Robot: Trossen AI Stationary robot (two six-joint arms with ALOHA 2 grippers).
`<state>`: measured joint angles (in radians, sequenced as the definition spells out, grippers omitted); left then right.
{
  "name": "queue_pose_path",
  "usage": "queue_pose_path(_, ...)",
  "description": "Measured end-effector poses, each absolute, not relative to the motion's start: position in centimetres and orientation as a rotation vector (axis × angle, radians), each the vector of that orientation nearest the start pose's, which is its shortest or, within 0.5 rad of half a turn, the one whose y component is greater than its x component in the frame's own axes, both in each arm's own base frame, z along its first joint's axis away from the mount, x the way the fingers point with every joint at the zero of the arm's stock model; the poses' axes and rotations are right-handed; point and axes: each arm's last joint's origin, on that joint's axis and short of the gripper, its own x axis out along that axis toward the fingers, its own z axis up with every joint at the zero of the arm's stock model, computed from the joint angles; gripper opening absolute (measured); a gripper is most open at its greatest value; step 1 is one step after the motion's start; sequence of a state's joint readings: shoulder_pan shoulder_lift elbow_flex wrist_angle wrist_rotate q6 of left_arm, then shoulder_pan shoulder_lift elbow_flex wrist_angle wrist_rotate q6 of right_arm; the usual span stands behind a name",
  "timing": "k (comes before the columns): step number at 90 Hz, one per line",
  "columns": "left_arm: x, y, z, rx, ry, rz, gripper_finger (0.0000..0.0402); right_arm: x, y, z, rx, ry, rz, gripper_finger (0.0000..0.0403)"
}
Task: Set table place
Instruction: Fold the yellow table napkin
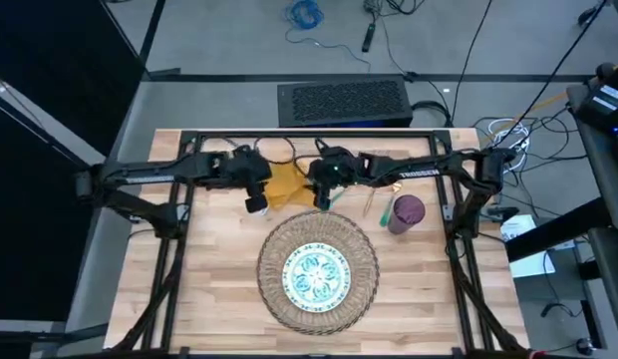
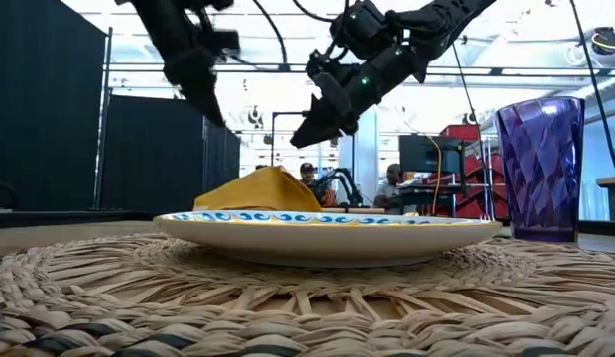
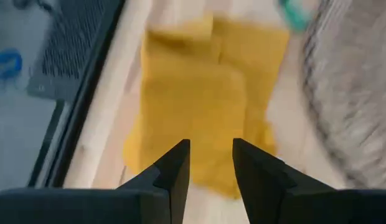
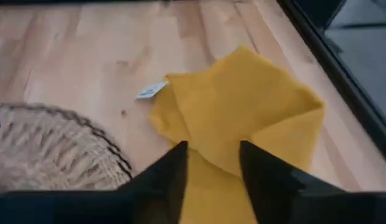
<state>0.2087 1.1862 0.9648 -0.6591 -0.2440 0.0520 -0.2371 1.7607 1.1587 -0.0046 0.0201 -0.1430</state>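
Observation:
A mustard-yellow napkin point(image 1: 285, 184) lies crumpled on the table point(image 1: 209, 279) near its far edge, between my two grippers. My left gripper point(image 3: 211, 146) hovers open above the napkin's left part point(image 3: 205, 87). My right gripper point(image 4: 213, 148) hovers open over its right part point(image 4: 243, 106). In the low view both grippers hang clear above the napkin point(image 2: 263, 190). The woven mat point(image 1: 274, 249) lies at the table's middle with the blue-green plate point(image 1: 316, 274) resting on it. The purple cup point(image 1: 406, 212) stands upright to the mat's far right. Gold cutlery point(image 1: 372, 202) and a green-handled piece point(image 1: 386, 211) lie beside the cup.
A black frame bar point(image 1: 309, 137) runs along the table's far edge just behind the napkin. A black box point(image 1: 341, 102) sits on the floor beyond it. A white label point(image 4: 149, 91) sticks out from the napkin. People point(image 2: 392, 183) sit in the room behind the table.

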Motion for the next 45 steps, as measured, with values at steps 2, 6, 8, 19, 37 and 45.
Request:
queue_pose_path(2, 22.3, 5.3, 28.1, 0.055, 0.857, 0.41, 0.0107, 37.4, -9.1, 21.8, -0.09, 0.624, -0.225, 0.0187)
queue_pose_path(6, 21.4, 5.0, 28.4, 0.047, 0.783, 0.43, 0.0107, 37.5, -9.0, 21.9, -0.128, 0.631, -0.276, 0.0209)
queue_pose_path(8, 20.9, 4.8, 28.4, 0.043, 0.755, 0.442, 0.0107, 37.5, -9.0, 21.9, -0.144, 0.634, -0.301, 0.022)
queue_pose_path(19, 18.8, 4.6, 29.0, 0.043, 0.559, 0.519, 0.0107, 37.7, -9.4, 21.8, -0.177, 0.611, -0.384, 0.0258)
queue_pose_path(37, 17.6, 4.3, 30.8, 0.123, 0.342, 0.509, 0.0107, 38.5, -10.3, 20.0, -0.091, 0.594, -0.412, 0.0274)
queue_pose_path(45, 17.7, 4.4, 31.6, 0.184, 0.28, 0.505, 0.0107, 38.9, -10.5, 19.3, -0.069, 0.577, -0.419, 0.0274)
